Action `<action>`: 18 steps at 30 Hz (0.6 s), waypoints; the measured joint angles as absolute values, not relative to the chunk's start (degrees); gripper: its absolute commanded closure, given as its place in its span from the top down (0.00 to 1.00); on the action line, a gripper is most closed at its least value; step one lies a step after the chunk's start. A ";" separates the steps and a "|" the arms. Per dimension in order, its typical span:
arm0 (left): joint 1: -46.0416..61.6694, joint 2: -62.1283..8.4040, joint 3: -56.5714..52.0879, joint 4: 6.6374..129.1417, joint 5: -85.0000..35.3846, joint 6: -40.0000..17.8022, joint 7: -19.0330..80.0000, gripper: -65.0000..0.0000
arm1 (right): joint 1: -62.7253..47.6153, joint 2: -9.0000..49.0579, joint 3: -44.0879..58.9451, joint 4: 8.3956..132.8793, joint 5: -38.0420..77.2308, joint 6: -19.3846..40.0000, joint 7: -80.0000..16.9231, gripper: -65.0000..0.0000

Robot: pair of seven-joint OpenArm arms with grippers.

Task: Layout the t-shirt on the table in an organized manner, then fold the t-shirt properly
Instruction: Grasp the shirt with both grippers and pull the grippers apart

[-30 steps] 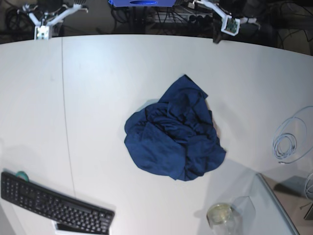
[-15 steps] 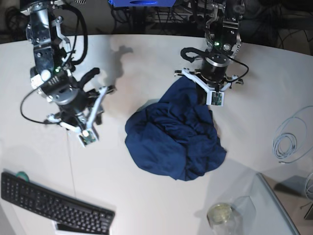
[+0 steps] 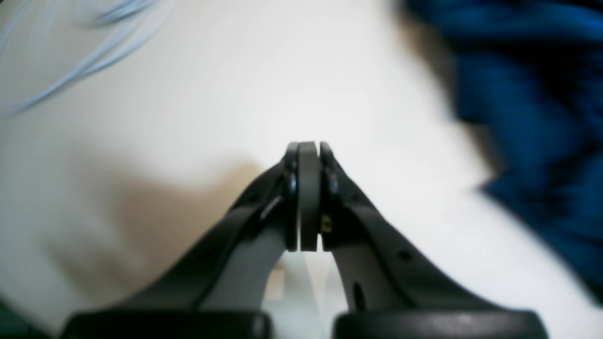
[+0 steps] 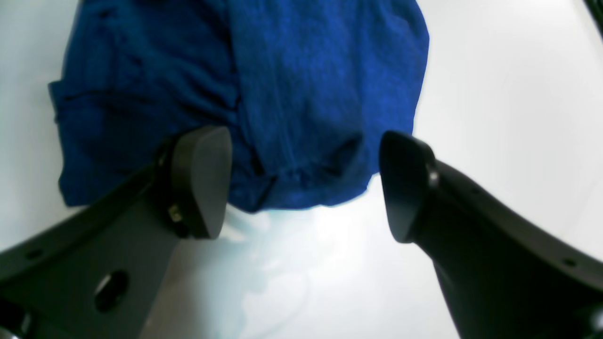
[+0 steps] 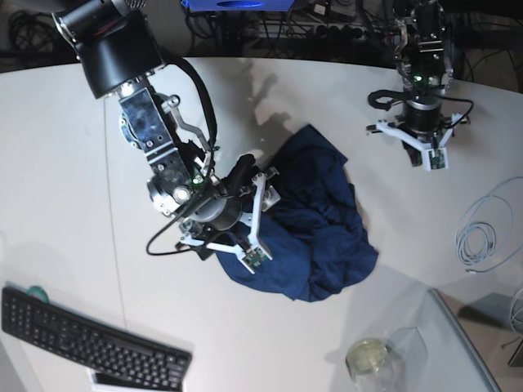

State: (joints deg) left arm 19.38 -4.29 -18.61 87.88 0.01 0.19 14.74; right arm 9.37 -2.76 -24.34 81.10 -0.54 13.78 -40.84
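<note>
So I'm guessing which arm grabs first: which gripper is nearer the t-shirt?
Right. The right gripper hangs open over the t-shirt's edge, jaws straddling a fold. The left gripper is shut, over bare table off to the shirt's side.

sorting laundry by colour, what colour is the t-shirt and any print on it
Plain dark navy blue t-shirt, no print visible; the base view shows it best.

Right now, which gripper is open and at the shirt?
The right gripper: its jaws stand wide apart over the t-shirt hem. The left gripper is shut, above bare table.
</note>
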 measured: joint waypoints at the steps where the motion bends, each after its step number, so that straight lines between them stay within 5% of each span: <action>1: 19.77 -4.27 -20.67 87.85 0.01 -0.03 14.90 0.00 | 10.22 -3.38 -24.34 78.63 -0.47 13.76 -39.72 0.71; 4: 21.12 -4.40 -25.30 87.79 0.03 0.10 14.81 0.00 | 12.80 -4.14 -24.49 71.68 -0.05 14.00 -36.88 0.66; 5: 21.45 -4.47 -26.15 87.79 0.01 -0.01 14.85 0.00 | 13.30 -4.10 -24.32 70.52 -0.45 14.00 -36.49 0.57; 8: 21.89 -4.51 -28.01 87.50 0.01 -4.05 14.74 0.00 | 13.43 -3.49 -23.99 70.28 -0.47 13.96 -36.38 0.07; 9: 21.91 -4.47 -28.25 87.50 -0.03 -5.06 14.79 0.00 | 13.43 -3.46 -23.97 70.28 -0.40 13.93 -36.36 0.00; 18: 21.30 -4.80 -24.23 87.79 0.08 -5.85 14.68 0.00 | 12.19 0.99 -20.23 82.52 -0.25 13.89 -40.03 0.00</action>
